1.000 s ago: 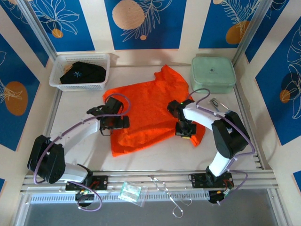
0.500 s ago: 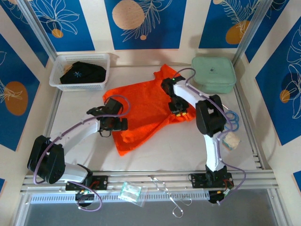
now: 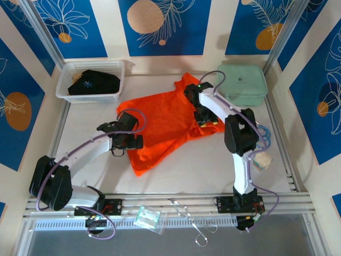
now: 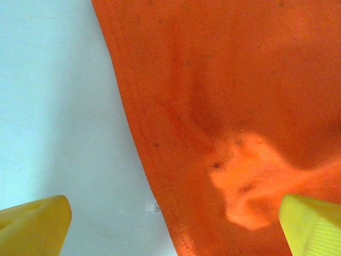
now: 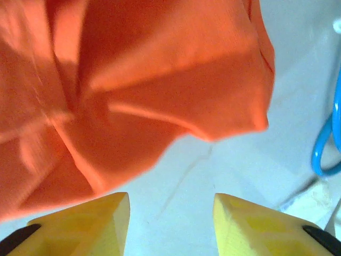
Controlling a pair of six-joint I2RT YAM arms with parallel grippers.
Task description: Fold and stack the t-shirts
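The orange t-shirt (image 3: 165, 125) is lying rumpled and partly doubled over near the middle of the table (image 3: 213, 160), and the black t-shirt (image 3: 93, 82) is sitting bundled in the white mesh basket (image 3: 63, 90) at the far left corner. The orange cloth is looking thin, light and limp, so it is probably going to sag, bunch and drag rather than keep any shape. The stitched hem (image 4: 144, 133) and the corners are offering the firmest places to pinch. The left gripper (image 4: 173, 229) is hovering with its fingers spread wide across that hem, 1 finger over bare table and 1 over cloth, holding nothing. The right gripper (image 5: 170, 213) is standing with its jaws parted and nothing between them, just beside the shirt's bunched right edge. The tabletop is looking pale and smooth, so cloth is likely sliding on it easily. Blue patterned walls are closing in 3 sides, a green lidded box (image 3: 241, 82) is sitting at the far right, and a blue loop (image 5: 327, 144) is lying near the right arm.
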